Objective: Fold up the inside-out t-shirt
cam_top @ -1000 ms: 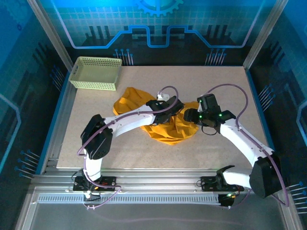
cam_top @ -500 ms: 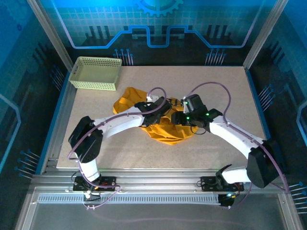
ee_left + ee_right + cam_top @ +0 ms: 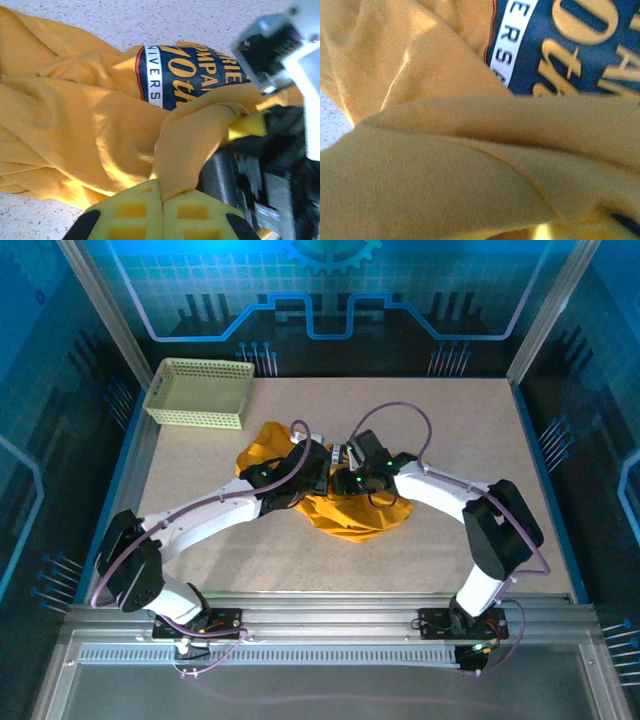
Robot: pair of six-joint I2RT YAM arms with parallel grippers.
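Looking from above, both arms have reached inward: left gripper (image 3: 316,468) and right gripper (image 3: 347,466) now meet over the crumpled t-shirt (image 3: 365,515) at the table (image 3: 480,440) middle, the basket (image 3: 200,392) well apart. On the left wrist, the claw has closed on a cloth ridge beside the dark print (image 3: 185,75), so I judge spreading can start. On the right wrist, cloth presses close; its claw state I cannot tell.
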